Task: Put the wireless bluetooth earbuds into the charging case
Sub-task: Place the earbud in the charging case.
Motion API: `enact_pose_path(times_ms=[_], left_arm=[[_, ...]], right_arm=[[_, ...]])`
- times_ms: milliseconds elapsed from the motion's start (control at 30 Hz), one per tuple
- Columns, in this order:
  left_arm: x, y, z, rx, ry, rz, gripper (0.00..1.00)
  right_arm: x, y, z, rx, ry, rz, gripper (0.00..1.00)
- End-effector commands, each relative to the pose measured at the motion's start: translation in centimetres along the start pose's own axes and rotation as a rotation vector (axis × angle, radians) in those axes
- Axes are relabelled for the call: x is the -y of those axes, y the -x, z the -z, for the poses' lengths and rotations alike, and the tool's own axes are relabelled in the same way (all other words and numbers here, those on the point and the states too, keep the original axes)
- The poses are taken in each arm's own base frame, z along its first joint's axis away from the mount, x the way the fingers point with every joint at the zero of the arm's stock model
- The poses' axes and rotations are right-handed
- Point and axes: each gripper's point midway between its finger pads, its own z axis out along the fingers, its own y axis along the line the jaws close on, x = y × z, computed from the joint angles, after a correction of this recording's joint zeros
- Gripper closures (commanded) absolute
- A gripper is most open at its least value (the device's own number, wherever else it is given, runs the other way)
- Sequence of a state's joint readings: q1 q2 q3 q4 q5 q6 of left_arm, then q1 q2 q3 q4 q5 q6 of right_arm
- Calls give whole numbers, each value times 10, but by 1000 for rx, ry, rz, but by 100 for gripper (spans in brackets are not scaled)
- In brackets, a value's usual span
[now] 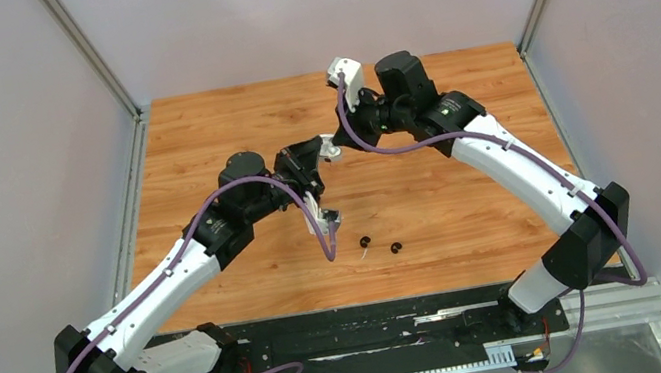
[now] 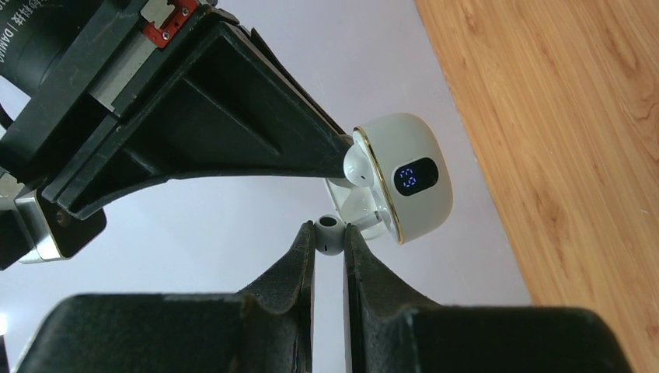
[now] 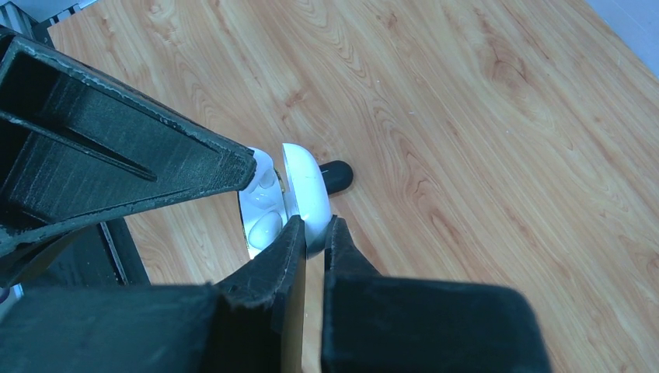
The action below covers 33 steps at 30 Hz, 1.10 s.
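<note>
The white charging case [image 2: 412,179], open and showing a lit display, hangs in mid-air above the table [image 1: 470,194]. My right gripper [image 3: 315,225] is shut on its shell [image 3: 307,190]. One white earbud [image 2: 357,165] sits in the case. My left gripper [image 2: 330,229] is shut on a second white earbud [image 2: 329,235], right at the case's open mouth and touching or nearly touching it. In the top view the two grippers meet at the case [image 1: 331,152]. Two black earbuds [image 1: 364,241] [image 1: 396,248] lie on the wood near the front.
A black earbud [image 3: 336,176] shows on the table just behind the held case. Grey walls surround the wooden table, and a metal rail [image 1: 412,335] runs along its near edge by the arm bases.
</note>
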State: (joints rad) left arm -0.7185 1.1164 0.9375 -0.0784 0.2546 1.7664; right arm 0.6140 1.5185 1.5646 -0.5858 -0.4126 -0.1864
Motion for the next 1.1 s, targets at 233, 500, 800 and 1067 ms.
enact_pose_path(times_ms=[233,500,800,1067], left_arm=[[-7,4,4,12,10,-64,100],[-2,-2,8,-26,-15,-73,100],[3,0,7,-23,-29,-89,100],[6,8,1,31,-46,-101,100]], right_arm=[[-1,43,16,122,-8,-10,100],[0,42,17,119,-2,-29,100],[-4,46,17,126,23,-33,100],[0,53,15,136,13,-33,100]])
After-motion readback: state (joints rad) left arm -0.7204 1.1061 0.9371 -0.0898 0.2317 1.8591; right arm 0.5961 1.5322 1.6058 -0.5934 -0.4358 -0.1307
